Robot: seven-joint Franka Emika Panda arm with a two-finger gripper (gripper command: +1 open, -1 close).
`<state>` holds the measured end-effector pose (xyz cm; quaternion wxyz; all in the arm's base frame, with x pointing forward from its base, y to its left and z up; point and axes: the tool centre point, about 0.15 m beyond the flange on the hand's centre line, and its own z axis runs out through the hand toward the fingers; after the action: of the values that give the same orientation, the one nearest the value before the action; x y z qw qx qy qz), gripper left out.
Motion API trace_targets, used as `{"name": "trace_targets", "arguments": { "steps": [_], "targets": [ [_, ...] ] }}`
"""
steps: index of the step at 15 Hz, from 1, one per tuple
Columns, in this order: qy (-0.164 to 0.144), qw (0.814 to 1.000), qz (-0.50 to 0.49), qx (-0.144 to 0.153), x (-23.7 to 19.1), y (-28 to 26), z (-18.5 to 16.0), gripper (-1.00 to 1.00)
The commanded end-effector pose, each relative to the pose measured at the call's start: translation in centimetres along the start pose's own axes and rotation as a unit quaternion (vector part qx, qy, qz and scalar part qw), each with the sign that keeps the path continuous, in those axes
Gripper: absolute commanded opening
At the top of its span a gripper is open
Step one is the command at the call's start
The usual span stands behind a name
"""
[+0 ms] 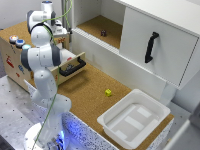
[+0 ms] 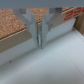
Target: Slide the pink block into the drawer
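The light wooden drawer [image 1: 70, 62] with a black bar handle [image 1: 73, 67] stands pulled open from the small wooden cabinet [image 1: 12, 62] at the exterior view's left. My gripper [image 1: 63, 31] hangs above the back of the cabinet, partly hidden by my own arm. In the wrist view the gripper [image 2: 39, 44] has its two fingers pressed together with nothing visible between them, over a wooden edge [image 2: 20, 44] with cork behind it. A pink block shows in the open drawer in the exterior view.
A yellow block [image 1: 108, 92] lies on the cork table. A white tray [image 1: 150, 107] sits at the front right. A large white door with a black handle [image 1: 151, 47] is behind. A small dark object [image 1: 103, 33] lies on the open shelf. Coloured buttons [image 1: 17, 41] sit on the cabinet top.
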<state>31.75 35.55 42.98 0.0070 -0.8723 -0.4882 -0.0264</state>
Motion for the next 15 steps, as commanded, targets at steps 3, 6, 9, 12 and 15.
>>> {"name": "trace_targets", "arguments": {
  "steps": [3, 6, 9, 12, 15],
  "targets": [
    [0.115, 0.981, 0.158, -0.009, -8.8, 3.2, -4.4, 1.00],
    [0.105, 0.969, 0.223, -0.028, -12.8, 5.5, -6.1, 1.00],
    [0.083, 0.956, 0.279, -0.040, -17.1, 7.3, -6.8, 1.00],
    [0.083, 0.941, 0.328, -0.021, -20.7, 8.4, -6.4, 1.00],
    [0.078, 0.931, 0.357, 0.004, -22.7, 8.8, -4.9, 1.00]
  ]
}}
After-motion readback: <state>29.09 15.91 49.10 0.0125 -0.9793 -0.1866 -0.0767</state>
